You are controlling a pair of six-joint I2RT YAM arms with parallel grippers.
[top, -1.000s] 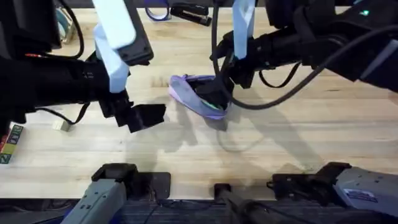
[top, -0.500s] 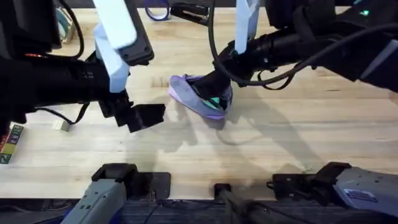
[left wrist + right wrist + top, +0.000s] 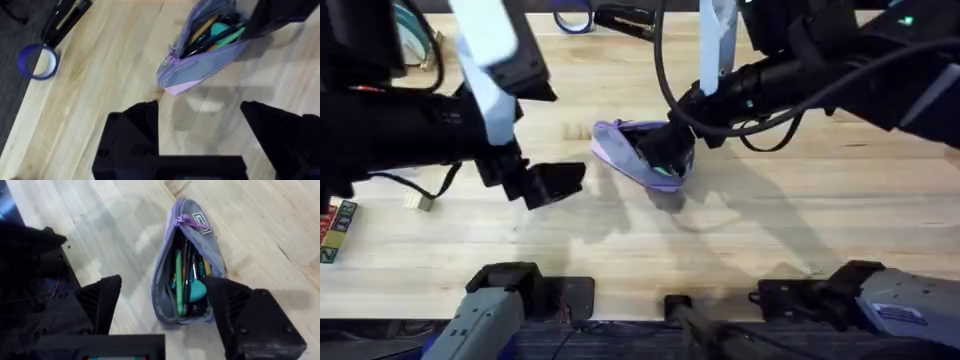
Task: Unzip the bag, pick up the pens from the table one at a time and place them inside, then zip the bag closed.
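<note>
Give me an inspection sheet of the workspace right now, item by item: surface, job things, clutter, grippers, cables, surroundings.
Surface: light wooden table, plank seams visible.
Job's things: bag lies unzipped, gaping; green pen and other pens inside.
Clutter: blue tape roll and a black stapler at the far edge; small blocks at the left edge.
Grippers: left gripper open, empty, short of the bag; right gripper open, straddling the bag's near end.
Cables: black cable looping under the right arm.
Surroundings: dark floor beyond the table; grey arm parts and black mounts at the near edge.
</note>
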